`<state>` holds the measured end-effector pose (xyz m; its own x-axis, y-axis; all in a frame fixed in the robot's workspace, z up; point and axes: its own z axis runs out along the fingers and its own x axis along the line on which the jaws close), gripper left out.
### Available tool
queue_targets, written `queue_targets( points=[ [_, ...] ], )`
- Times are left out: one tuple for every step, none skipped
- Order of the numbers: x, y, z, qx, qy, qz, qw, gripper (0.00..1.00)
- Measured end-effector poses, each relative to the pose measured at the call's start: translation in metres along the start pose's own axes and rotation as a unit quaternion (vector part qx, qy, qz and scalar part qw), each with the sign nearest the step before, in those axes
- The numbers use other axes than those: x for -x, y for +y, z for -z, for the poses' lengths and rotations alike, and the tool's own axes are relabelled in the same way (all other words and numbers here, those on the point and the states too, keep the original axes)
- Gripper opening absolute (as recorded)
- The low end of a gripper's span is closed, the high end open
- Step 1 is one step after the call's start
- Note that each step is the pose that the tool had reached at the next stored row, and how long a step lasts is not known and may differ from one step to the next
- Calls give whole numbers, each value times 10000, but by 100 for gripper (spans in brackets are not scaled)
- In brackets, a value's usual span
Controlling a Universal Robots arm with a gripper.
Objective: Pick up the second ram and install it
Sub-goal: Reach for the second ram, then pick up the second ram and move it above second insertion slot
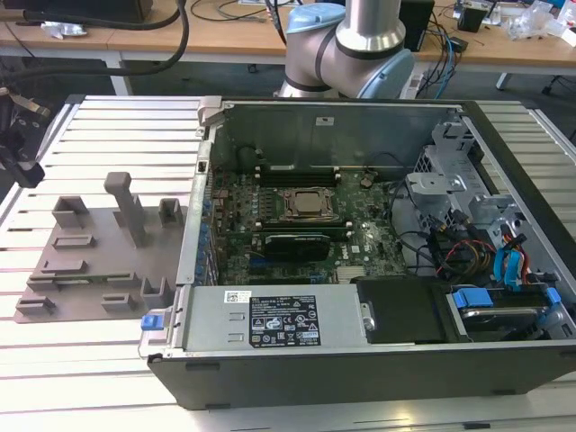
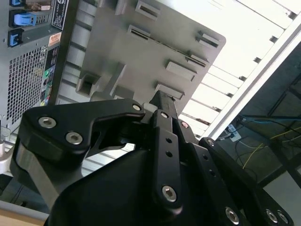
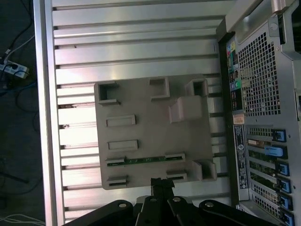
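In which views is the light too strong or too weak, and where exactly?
Second wrist view: glare washes out the table slats beyond the gray fixture plate, and the black end effector is dark against them. First wrist view: slats beside the plate shine white, but the second ram in its slot shows its green colour. Exterior view: even light, with shadow inside the computer case.

Open computer case (image 1: 360, 373) beside grey tray (image 1: 103, 256)

Slatted aluminium table (image 1: 108, 126), two items on it
A grey fixture plate (image 1: 90, 261) lies flat at the exterior view's left; just beside it, to the right, an open computer case (image 1: 360, 360) rests on its side
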<state>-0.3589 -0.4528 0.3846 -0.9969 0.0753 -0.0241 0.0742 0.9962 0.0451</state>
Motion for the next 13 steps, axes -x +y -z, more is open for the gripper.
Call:
queue_targets(
  points=[
    [0, 0, 0, 0, 0, 0, 10000, 10],
    [0, 0, 0, 0, 0, 0, 10000, 10],
    [0, 0, -1, 0, 0, 0, 10000, 10],
    [0, 0, -1, 0, 0, 0, 10000, 10],
    [0, 0, -1, 0, 0, 0, 10000, 10],
    [0, 0, -1, 0, 0, 0, 10000, 10],
    [0, 0, -1, 0, 0, 0, 10000, 10],
    [0, 0, -1, 0, 0, 0, 10000, 10],
    [0, 0, -2, 0, 0, 0, 10000, 10],
    [0, 0, -2, 0, 0, 0, 10000, 10],
    [0, 0, -3, 0, 0, 0, 10000, 10],
    [0, 0, -3, 0, 0, 6, 10000, 10],
    [0, 0, -3, 1, 3, 60, 10000, 10]
  ],
)
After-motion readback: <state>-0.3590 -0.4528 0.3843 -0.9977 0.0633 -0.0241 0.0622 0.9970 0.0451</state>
